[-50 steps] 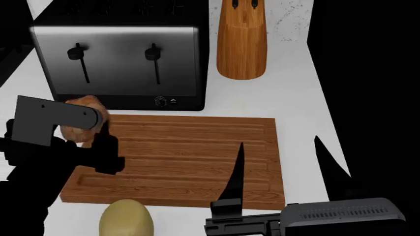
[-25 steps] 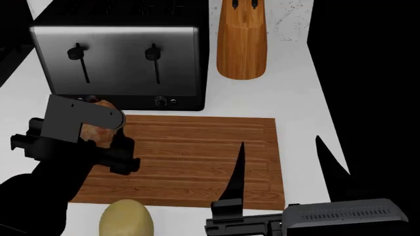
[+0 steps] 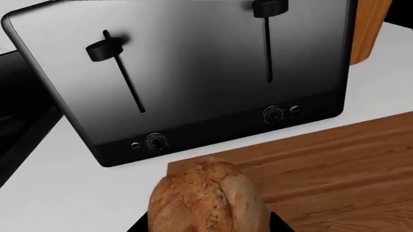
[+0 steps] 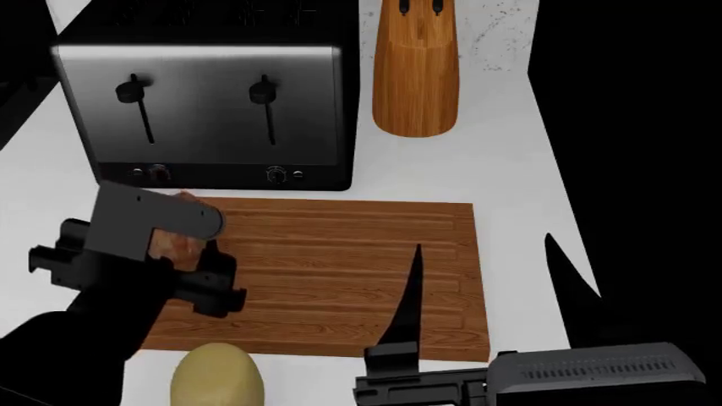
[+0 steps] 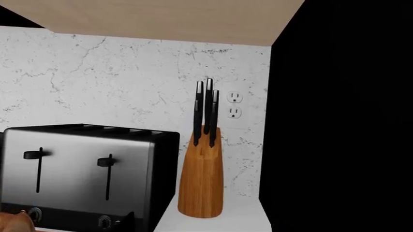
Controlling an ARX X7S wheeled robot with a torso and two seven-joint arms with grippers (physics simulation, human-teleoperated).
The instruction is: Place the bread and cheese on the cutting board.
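The mottled brown bread (image 3: 206, 198) sits between the dark fingers of my left gripper (image 4: 183, 255), which is shut on it. In the head view the bread (image 4: 172, 242) is over the left end of the grooved wooden cutting board (image 4: 338, 271), near its far corner. Whether it touches the wood is hidden. The pale yellow cheese (image 4: 216, 377) rests on the white counter just in front of the board's near left edge. My right gripper (image 4: 485, 292) is open and empty, with its two fingers spread over the board's right end.
A black and silver toaster (image 4: 203, 106) stands directly behind the board. A wooden knife block (image 4: 415, 72) holding black-handled knives is to its right. The white counter (image 4: 508, 178) ends in darkness on the right.
My left gripper has carried the bread rightward and a little nearer, from beside the board's far left corner to over its left end. The right gripper and cheese have barely moved.
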